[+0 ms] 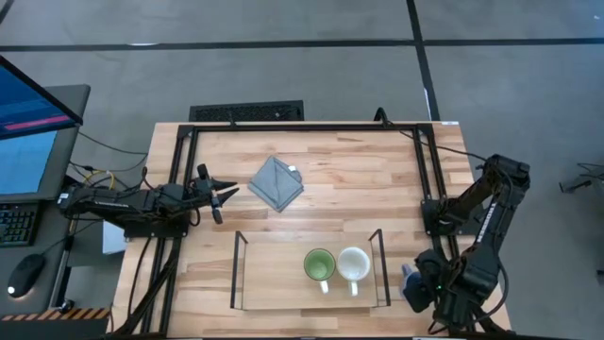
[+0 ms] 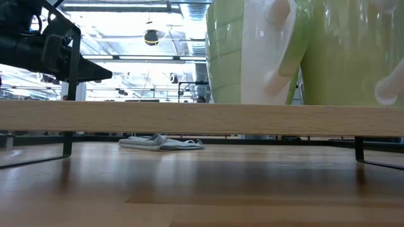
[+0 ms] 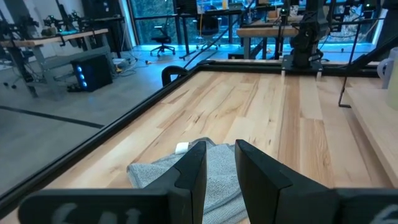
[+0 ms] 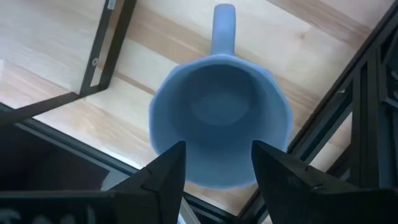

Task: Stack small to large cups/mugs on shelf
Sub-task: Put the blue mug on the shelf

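Observation:
The green mug (image 1: 319, 265) and the cream-white mug (image 1: 353, 264) stand upright side by side on the right half of the shelf (image 1: 274, 276), handles toward the near edge. The blue-grey mug (image 4: 221, 121) stands upright on the table between the shelf's right wire end (image 4: 102, 56) and the table's right rail, also visible from above (image 1: 409, 280). My right gripper (image 4: 217, 149) points straight down over it, open, fingers above the rim on the side away from the handle (image 4: 224, 28). My left gripper (image 1: 231, 192) waits at the table's left, narrowly open, with nothing between its fingers.
A grey folded cloth (image 1: 276, 183) lies on the table just ahead of my left gripper, behind the shelf. Black frame rails (image 1: 429, 161) run along the table's edges. The shelf's left half (image 1: 269, 269) is bare board. A keyboard (image 1: 247, 111) sits past the far edge.

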You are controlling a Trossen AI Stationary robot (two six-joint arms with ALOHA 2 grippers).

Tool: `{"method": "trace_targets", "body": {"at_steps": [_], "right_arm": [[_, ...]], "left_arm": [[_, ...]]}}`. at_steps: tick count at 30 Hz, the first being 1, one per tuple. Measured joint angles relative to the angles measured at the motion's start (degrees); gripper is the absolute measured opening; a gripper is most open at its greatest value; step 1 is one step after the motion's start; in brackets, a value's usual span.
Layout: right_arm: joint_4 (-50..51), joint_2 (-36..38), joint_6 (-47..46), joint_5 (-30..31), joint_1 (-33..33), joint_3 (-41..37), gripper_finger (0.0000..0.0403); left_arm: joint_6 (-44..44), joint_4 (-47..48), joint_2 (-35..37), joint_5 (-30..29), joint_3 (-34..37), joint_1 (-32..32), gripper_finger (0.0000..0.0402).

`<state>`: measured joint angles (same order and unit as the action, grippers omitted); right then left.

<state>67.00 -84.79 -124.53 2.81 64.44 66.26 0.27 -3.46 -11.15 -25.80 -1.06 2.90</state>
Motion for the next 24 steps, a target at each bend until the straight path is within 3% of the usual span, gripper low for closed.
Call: {"method": "trace_targets", "body": {"at_steps": [14,24], "right_arm": [[1.89,0.02,-5.99,-5.64,1.18,0.0,0.0205],[4.6,-0.91,-6.52,-6.0,1.18,-0.02,0.0205]], "left_arm": [[-0.06,-0.04,0.0,-0.01,0.0,0.01,0.0076],[-0.06,-0.04,0.01,0.0,0.0,0.0,0.0076]]}}
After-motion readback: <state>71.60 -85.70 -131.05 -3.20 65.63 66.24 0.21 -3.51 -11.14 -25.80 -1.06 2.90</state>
